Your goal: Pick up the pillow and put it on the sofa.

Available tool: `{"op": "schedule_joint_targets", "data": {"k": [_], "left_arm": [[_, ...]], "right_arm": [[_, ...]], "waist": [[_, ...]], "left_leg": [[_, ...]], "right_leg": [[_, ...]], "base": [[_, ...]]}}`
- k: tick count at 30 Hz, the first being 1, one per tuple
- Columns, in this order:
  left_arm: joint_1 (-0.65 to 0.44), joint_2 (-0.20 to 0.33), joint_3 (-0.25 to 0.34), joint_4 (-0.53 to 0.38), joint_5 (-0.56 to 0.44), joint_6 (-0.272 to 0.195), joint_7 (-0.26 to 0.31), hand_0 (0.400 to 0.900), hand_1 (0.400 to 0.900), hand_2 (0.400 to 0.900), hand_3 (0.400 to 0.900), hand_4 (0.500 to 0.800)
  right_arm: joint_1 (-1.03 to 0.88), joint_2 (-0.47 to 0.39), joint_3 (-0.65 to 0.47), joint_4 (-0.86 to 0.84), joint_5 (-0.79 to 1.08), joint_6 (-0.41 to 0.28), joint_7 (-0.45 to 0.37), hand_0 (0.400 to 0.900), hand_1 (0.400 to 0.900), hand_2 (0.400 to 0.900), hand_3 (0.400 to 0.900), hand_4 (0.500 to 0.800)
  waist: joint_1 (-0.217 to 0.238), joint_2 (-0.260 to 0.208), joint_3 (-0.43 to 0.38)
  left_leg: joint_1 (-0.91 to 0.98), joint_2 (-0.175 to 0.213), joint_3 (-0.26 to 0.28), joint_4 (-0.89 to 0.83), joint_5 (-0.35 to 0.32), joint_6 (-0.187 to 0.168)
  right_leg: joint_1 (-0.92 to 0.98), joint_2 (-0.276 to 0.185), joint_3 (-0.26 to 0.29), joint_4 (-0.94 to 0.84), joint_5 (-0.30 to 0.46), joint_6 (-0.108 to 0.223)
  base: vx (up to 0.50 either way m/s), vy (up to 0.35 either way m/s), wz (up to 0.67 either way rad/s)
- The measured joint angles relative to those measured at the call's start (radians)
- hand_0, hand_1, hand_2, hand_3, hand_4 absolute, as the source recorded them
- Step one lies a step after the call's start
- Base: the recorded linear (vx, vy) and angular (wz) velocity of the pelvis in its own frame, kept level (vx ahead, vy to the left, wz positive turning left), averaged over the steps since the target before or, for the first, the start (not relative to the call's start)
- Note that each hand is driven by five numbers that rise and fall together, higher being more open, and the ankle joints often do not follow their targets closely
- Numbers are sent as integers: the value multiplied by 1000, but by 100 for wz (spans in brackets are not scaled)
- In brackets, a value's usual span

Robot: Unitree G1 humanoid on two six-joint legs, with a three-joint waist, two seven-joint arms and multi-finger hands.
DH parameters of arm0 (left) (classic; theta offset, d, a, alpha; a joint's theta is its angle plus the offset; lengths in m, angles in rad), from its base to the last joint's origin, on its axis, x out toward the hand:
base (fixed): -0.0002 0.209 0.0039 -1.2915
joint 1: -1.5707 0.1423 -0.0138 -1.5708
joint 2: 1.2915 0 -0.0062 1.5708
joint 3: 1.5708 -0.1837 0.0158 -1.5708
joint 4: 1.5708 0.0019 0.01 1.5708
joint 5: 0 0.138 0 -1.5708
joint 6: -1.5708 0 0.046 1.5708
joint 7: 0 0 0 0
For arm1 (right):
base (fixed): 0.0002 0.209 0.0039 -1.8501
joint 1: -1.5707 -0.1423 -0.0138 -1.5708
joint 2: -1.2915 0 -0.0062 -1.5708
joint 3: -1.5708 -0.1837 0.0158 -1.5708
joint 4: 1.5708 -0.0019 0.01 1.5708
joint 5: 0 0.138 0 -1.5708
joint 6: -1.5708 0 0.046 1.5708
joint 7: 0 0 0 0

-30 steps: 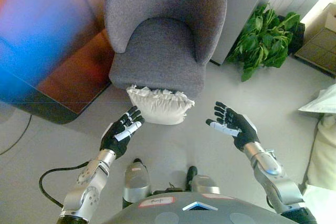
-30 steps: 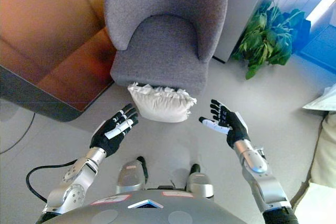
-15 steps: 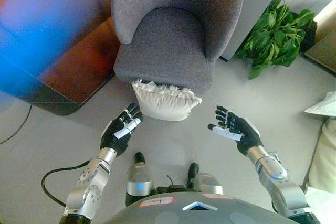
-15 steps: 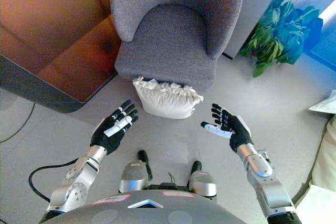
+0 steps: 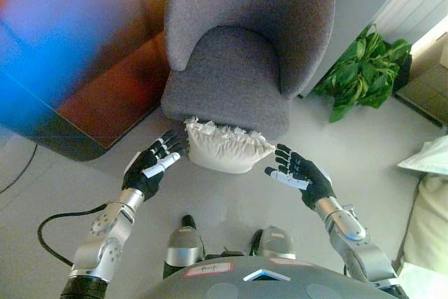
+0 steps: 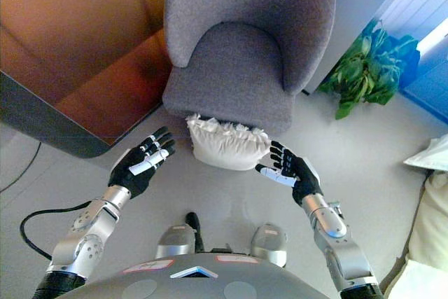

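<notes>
A white pillow (image 5: 227, 148) with a frilled top edge stands on the floor, leaning against the front of the grey armchair (image 5: 241, 68). My left hand (image 5: 152, 166) is open just left of the pillow, fingertips near its left edge. On the other side my right hand (image 5: 297, 177) is open too, palm turned inward, a short gap from the pillow's right end. Neither hand holds the pillow. In the right eye view the pillow (image 6: 227, 146) sits between the left hand (image 6: 141, 162) and the right hand (image 6: 288, 173).
A dark brown wooden panel (image 5: 91, 96) slopes along the left beside the chair. A green potted plant (image 5: 364, 75) stands to the right of the chair by a grey wall. White cushions (image 5: 430, 201) lie at the right edge.
The camera has shifted toward the chair. The right hand has come closer to the pillow's right end, both hands staying open.
</notes>
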Motion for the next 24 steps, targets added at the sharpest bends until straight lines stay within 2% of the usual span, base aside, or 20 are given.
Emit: {"op": "schedule_joint_targets", "data": {"k": [2,4,5,6,7,8,9,10,12,14,16,20,22,24], "left_arm": [[10,3,-14,1,-1,2,0,900,900,900,900,800],[21,8,-42,1,-3,2,12,900,900,900,900,800],[22,9,-50,1,-3,2,14,900,900,900,900,800],[21,14,-55,1,-4,2,18,900,900,900,900,800],[22,37,-59,-4,-4,2,19,900,900,900,900,800],[27,57,-63,0,-5,2,20,900,900,900,900,800],[26,55,-65,0,-5,2,28,900,900,900,900,800],[19,38,-71,11,-4,3,28,900,900,900,900,800],[34,-14,-81,-4,-14,24,30,900,900,900,900,800],[60,-34,-83,-16,-22,31,15,900,900,900,900,800],[72,-27,-83,-20,-24,31,12,900,900,900,900,800],[65,15,-79,-22,-42,30,14,900,900,900,900,800],[52,43,-79,-22,-52,30,15,900,900,900,900,800],[27,62,-80,-22,-53,27,15,900,900,900,900,800]], "right_arm": [[3,-3,0,6,0,-6,2,900,900,900,900,800],[13,-4,-2,4,-2,-8,3,900,900,900,900,800],[14,-3,0,5,-7,-8,3,900,900,900,900,800],[21,-1,1,5,-14,-8,3,900,900,900,900,800],[34,6,4,4,-17,-7,3,900,900,900,900,800],[46,9,9,16,-18,-8,3,900,900,900,900,800],[33,3,11,43,-23,-8,2,900,900,900,900,800],[17,-10,5,65,-41,-8,-2,900,900,900,900,800],[13,-66,-19,67,-55,9,-6,900,900,900,900,800],[19,-119,-44,66,-61,12,0,900,900,900,900,800],[20,-153,-51,63,-105,10,-1,900,900,900,900,800],[28,-158,-45,58,-213,1,-15,900,900,900,900,800],[6,-161,-44,54,-292,-19,-42,900,900,900,900,800],[-64,-212,-7,54,-398,-24,-95,900,900,900,900,800]], "waist": [[-15,0,-4],[-24,-1,-12],[-25,-8,-16],[-28,-25,-25],[-27,-50,-32],[-15,-73,-44],[-21,-70,-54],[-24,-54,-48],[-28,3,-36],[-46,20,-32],[-53,20,-26],[-65,-7,5],[-68,-4,23],[-67,10,64]], "left_leg": [[5,1,-18,-15,6,-14],[17,5,-29,-29,16,-35],[17,10,-40,-34,19,-58],[17,14,-51,-34,23,-80],[12,17,-67,-31,26,-112],[13,34,-80,-29,25,-144],[-3,65,-87,-8,18,-170],[-20,100,-116,8,18,-185],[-20,164,-138,15,26,-171],[-23,188,-136,16,29,-169],[-27,189,-137,16,29,-175],[-73,175,-164,18,42,-202],[-114,172,-179,33,52,-212],[-177,172,-194,69,57,-217]], "right_leg": [[14,-56,6,-102,33,53],[34,-91,21,-264,77,103],[34,-110,26,-319,107,101],[38,-111,31,-342,135,84],[41,-105,56,-315,218,19],[47,-97,40,-287,194,65],[59,-70,40,-293,126,104],[73,-40,30,-295,76,119],[76,29,25,-292,60,96],[93,53,22,-295,47,90],[93,55,22,-295,41,89],[73,48,26,-291,36,95],[38,44,27,-281,37,99],[-12,38,28,-247,39,101]], "base": [[269,-320,24],[225,-283,30],[198,-215,32],[243,-234,45],[267,-260,47],[259,-244,45],[224,-183,32],[211,-140,27],[151,-110,25],[73,-123,29],[12,-74,26],[-66,-80,31],[-192,-89,26],[-257,-86,25]]}}
